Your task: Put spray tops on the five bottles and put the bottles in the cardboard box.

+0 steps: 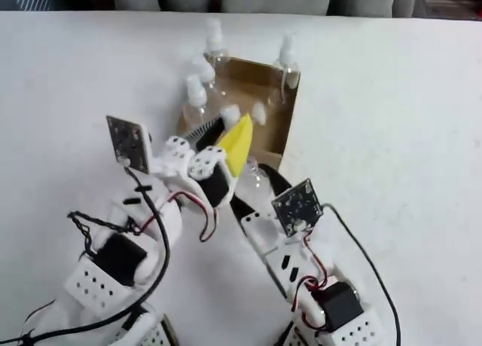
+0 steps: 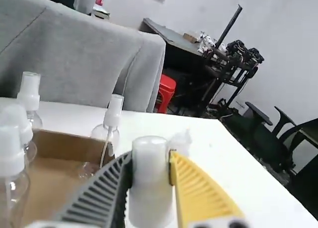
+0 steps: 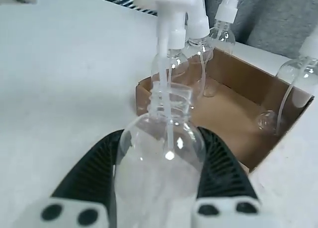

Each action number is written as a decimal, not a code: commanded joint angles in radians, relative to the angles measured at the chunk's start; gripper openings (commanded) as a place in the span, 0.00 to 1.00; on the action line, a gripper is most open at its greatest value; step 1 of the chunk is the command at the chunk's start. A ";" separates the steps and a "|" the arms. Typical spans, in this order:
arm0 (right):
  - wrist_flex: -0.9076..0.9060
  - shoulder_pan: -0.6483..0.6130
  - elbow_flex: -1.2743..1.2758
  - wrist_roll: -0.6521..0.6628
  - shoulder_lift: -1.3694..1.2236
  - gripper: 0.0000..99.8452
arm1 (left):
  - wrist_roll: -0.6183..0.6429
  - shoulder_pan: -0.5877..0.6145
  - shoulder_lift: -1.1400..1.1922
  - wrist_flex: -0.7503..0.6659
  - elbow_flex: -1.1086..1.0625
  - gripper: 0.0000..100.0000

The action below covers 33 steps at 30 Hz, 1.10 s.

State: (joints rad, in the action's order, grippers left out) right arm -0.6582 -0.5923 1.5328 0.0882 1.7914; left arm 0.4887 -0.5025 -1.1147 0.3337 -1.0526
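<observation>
A clear open bottle [image 3: 161, 163] stands upright between the black fingers of my right gripper [image 3: 161, 143], which is shut on it just in front of the cardboard box [image 3: 233, 104]. Directly above it hangs a white spray top [image 3: 169, 2], its thin tube reaching down into the bottle's neck. My left gripper [image 2: 149, 161], one finger grey and one yellow, is shut on that spray top [image 2: 148, 173]. In the high view the left gripper [image 1: 230, 135] sits over the box's near edge, above the held bottle [image 1: 256, 176] and the right gripper [image 1: 257, 184]. Several capped bottles [image 1: 197, 93] stand in the box [image 1: 282, 127].
White tabletop [image 1: 392, 135] lies open to the right of and behind the box. Both arms crowd the near side, with loose cables [image 1: 203, 218] between them. Grey chairs [image 2: 74, 54] stand beyond the far table edge.
</observation>
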 commanded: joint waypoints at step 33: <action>-0.031 0.027 -0.009 -0.005 0.007 0.02 | 0.002 -0.047 -0.030 0.003 -0.083 0.12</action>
State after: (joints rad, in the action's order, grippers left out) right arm -0.6874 -0.5861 1.5328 0.0852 1.7914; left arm 0.4887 -0.5347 -1.1331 0.3353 -1.1477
